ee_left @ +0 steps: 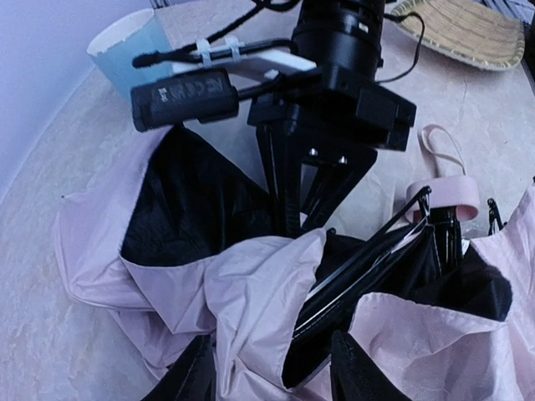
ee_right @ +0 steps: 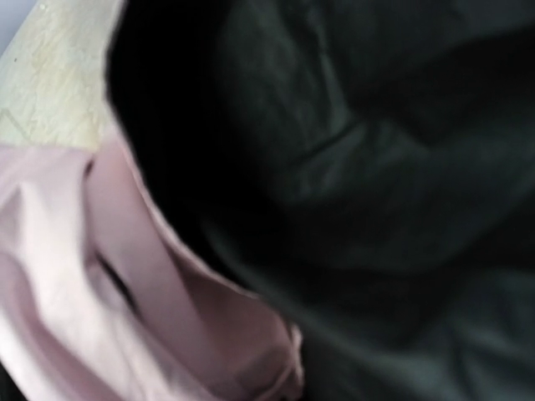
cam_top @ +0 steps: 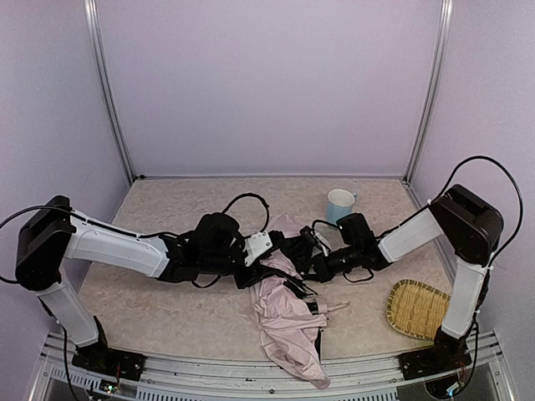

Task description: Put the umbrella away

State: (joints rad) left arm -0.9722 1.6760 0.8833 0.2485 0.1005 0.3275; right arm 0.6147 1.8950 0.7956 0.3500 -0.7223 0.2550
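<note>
Umbrella [ee_left: 251, 292] fold sits between my left gripper [ee_left: 272, 342] jaws, half open, ready to gather it. Right gripper [ee_left: 288, 209] closed in black lining, probably steadying; grip unclear. Umbrella lies mid table [cam_top: 167, 309], reaching near edge.

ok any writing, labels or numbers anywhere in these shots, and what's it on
Pale lettering on the black camera housing above the umbrella: it looks upside down and is too blurred to read.
Nothing printed shows on the umbrella, the cup or the tray.
</note>
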